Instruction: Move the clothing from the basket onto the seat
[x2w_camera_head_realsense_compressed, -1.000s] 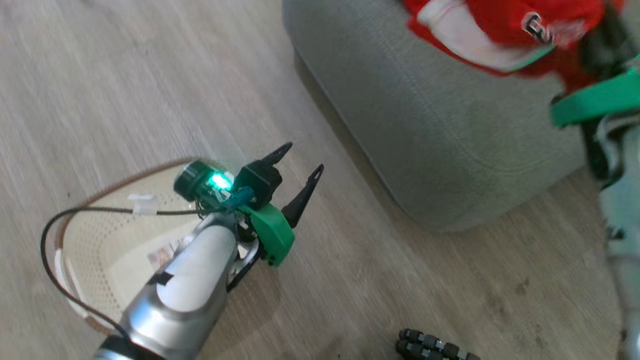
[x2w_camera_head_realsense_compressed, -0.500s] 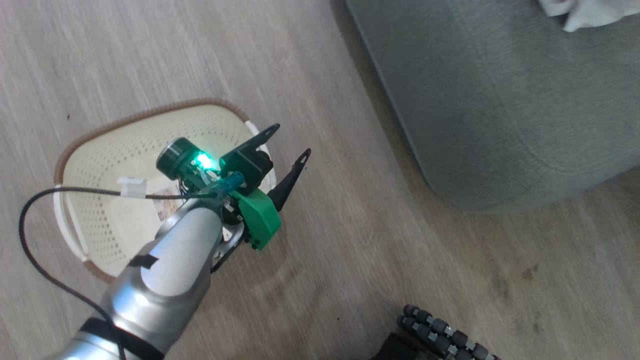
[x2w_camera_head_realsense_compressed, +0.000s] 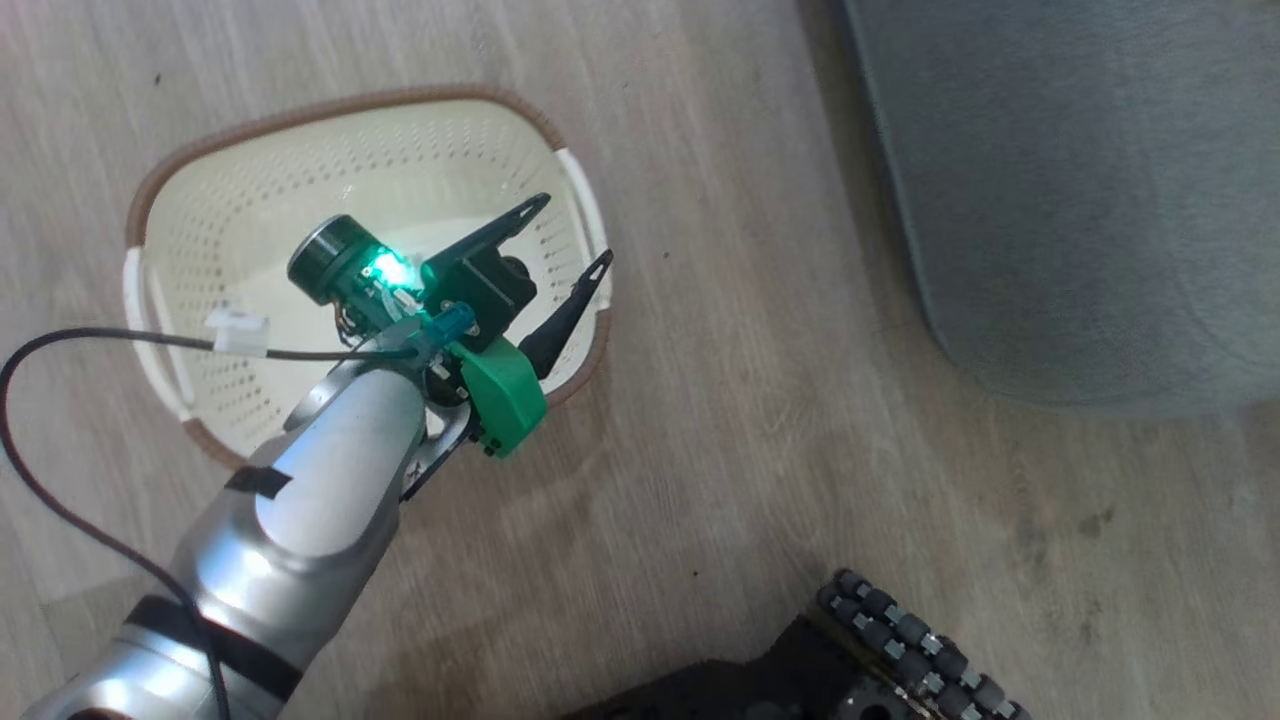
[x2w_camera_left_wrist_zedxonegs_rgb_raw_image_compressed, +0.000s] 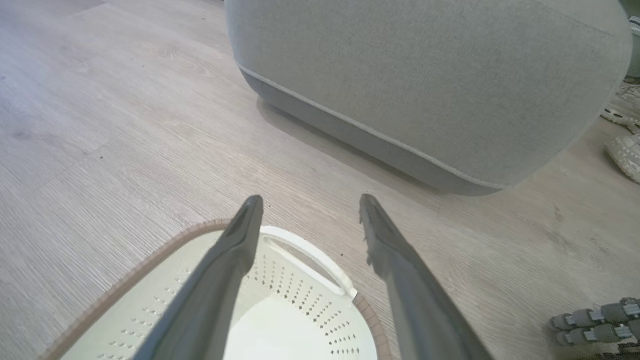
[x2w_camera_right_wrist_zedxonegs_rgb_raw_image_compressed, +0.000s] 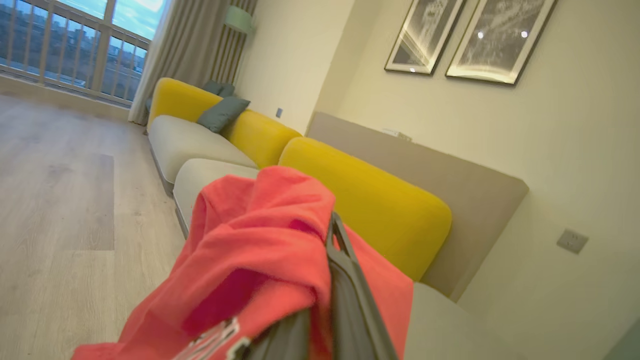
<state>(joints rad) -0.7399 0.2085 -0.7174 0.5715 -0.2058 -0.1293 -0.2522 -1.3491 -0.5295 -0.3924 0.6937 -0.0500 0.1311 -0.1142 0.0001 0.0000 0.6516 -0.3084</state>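
Head view: on the wood floor (x2w_camera_head_realsense_compressed: 760, 450) the grey-green seat (x2w_camera_head_realsense_compressed: 1080, 200) stands well apart from the cream basket (x2w_camera_head_realsense_compressed: 330, 105). The left gripper (x2w_camera_head_realsense_compressed: 576, 227) hovers above the basket's end by a white handle (x2w_camera_head_realsense_compressed: 583, 195), fingers spread wide. In the right wrist view the red clothing (x2w_camera_right_wrist_zedxonegs_rgb_raw_image_compressed: 260, 235) hangs pinched between the right gripper's (x2w_camera_right_wrist_zedxonegs_rgb_raw_image_compressed: 334, 225) pressed-together fingers, raised before a yellow-backed sofa (x2w_camera_right_wrist_zedxonegs_rgb_raw_image_compressed: 370, 200).

Left gripper (x2w_camera_left_wrist_zedxonegs_rgb_raw_image_compressed: 306, 212) fingers spread wide, nothing between them, over the basket (x2w_camera_left_wrist_zedxonegs_rgb_raw_image_compressed: 300, 300) rim near its white handle (x2w_camera_left_wrist_zedxonegs_rgb_raw_image_compressed: 305, 250). Grey seat (x2w_camera_left_wrist_zedxonegs_rgb_raw_image_compressed: 425, 85) on the wood floor (x2w_camera_left_wrist_zedxonegs_rgb_raw_image_compressed: 100, 125) beyond.
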